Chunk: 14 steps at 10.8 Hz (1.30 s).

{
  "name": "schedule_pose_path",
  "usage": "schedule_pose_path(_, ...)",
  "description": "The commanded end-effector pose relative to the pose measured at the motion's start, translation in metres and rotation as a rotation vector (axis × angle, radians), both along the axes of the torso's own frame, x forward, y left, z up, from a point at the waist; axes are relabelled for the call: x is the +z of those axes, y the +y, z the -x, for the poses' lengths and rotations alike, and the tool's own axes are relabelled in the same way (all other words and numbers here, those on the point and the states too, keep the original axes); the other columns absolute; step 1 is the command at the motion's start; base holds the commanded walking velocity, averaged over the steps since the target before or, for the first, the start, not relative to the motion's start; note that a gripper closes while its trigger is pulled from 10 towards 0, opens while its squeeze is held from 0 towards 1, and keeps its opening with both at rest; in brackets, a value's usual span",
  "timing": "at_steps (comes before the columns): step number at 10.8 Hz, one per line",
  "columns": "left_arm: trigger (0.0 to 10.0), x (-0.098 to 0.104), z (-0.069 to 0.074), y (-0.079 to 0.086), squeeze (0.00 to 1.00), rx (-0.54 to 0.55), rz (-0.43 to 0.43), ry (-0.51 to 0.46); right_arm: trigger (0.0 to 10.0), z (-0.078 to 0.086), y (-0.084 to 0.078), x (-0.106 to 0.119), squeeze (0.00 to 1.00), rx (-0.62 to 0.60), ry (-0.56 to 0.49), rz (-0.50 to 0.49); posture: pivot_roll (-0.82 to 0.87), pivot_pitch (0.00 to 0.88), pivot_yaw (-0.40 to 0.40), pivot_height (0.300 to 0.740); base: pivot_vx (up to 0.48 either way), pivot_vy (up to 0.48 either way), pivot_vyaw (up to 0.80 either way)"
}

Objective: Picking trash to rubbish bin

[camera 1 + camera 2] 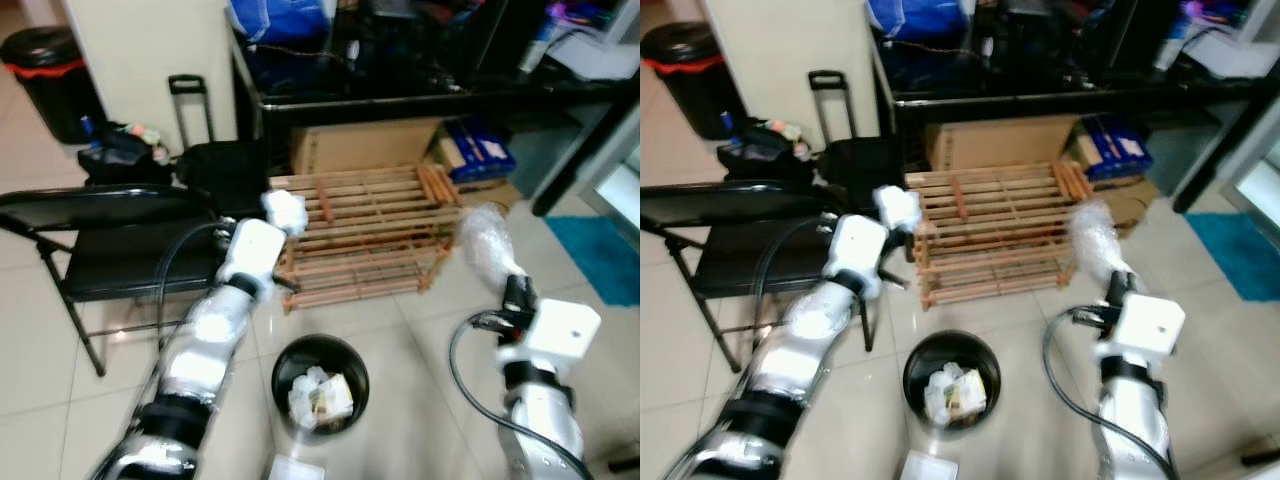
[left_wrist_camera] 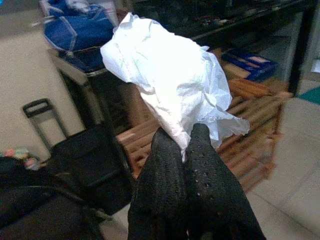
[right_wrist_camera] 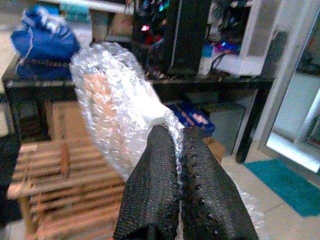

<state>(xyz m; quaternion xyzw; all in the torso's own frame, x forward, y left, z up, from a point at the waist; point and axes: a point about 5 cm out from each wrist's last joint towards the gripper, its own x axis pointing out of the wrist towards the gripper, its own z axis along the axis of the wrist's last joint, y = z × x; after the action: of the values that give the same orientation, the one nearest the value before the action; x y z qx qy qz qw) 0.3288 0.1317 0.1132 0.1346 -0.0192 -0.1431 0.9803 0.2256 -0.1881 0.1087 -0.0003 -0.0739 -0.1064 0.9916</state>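
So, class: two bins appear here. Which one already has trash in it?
The small round black bin on the floor between the arms, with crumpled paper inside. The red-rimmed bin stands far off, contents unseen.

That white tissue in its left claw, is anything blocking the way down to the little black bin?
Nothing visible does. The left gripper holds the white tissue up in front of the wooden rack; the open black bin sits on bare floor below, between the arms.

Both eye views look steeply down from head height, sharing the wooden rack (image 1: 365, 235) and bin (image 1: 320, 385). Each wrist camera, seemingly close, faces along its fingers toward the far rack.
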Motion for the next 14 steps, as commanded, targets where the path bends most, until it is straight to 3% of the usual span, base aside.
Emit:
schedule_pose_path(1,10.0,0.003,-0.001,-0.016,0.00,-0.047,0.013,-0.006,10.0,0.003,-0.010,-0.001,0.00,-0.029,0.004,0.020,0.14,0.038,-0.066,0.740,0.390,0.000,0.00)
schedule_pose_path(4,10.0,0.003,0.000,-0.017,0.00,-0.054,0.019,-0.005,10.0,0.003,-0.008,-0.001,0.00,-0.025,0.003,0.018,0.14,0.038,-0.066,0.740,0.358,0.000,0.00)
schedule_pose_path(8,10.0,-0.001,0.001,-0.021,0.00,-0.068,0.021,0.009,10.0,0.005,-0.009,-0.001,0.00,-0.022,0.007,0.025,0.14,0.041,-0.073,0.740,0.000,0.000,0.00)
schedule_pose_path(14,10.0,-0.019,-0.010,-0.028,0.00,-0.032,0.035,0.132,10.0,0.002,-0.006,-0.002,0.00,-0.006,0.018,0.023,0.15,0.053,-0.080,0.740,0.000,0.000,-0.76)
